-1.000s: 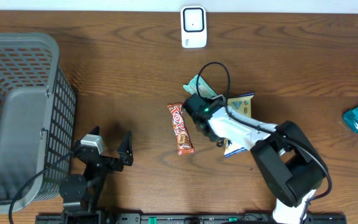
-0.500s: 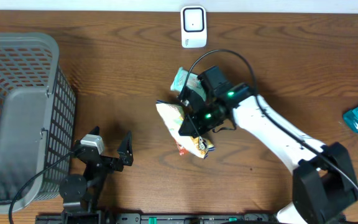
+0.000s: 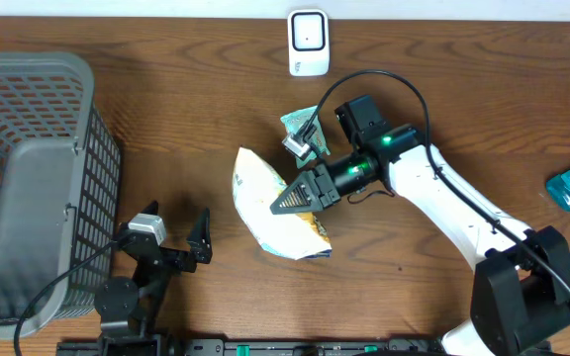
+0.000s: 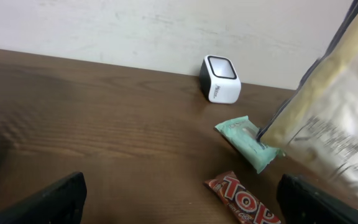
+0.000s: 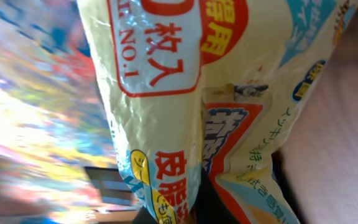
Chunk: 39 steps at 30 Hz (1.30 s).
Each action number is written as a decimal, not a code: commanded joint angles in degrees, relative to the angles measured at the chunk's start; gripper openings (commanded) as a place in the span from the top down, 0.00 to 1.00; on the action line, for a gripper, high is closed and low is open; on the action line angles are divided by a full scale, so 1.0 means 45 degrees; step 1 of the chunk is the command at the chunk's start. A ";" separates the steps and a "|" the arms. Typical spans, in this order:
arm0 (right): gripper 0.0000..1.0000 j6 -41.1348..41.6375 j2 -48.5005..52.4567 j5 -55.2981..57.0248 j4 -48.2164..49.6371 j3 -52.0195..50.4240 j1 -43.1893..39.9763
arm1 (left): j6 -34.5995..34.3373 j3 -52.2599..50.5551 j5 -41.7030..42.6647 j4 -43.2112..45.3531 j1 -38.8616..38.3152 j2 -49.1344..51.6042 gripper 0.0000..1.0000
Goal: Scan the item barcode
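The right gripper (image 3: pixel 290 200), in the middle of the overhead view, has its jaws closed on the right edge of a cream printed bag (image 3: pixel 260 213). The bag spreads out to the left and lower left of the jaws and is held up off the table, with a teal packet (image 3: pixel 300 124) just above the gripper. The white scanner (image 3: pixel 308 43) stands at the top centre, well apart from the bag. The left gripper (image 3: pixel 174 225) sits at the lower left beside the grey basket (image 3: pixel 28 99), its jaws spread wide and holding nothing.
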 commanded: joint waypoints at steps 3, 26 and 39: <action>0.83 0.2370 -0.0170 -0.1768 0.0019 0.0126 -0.0583 | -0.0112 -0.0214 0.0019 -0.0369 -0.0063 -0.0083 0.02; 0.01 -0.3235 -0.0160 0.9316 -0.0782 0.0126 0.2628 | -0.0112 -0.0214 0.0019 -0.0369 -0.0063 -0.0083 0.02; 0.01 -0.2327 -0.0053 1.4751 -0.0355 -0.0223 0.4823 | -0.0112 -0.0214 0.0019 -0.0374 -0.0063 -0.0083 0.02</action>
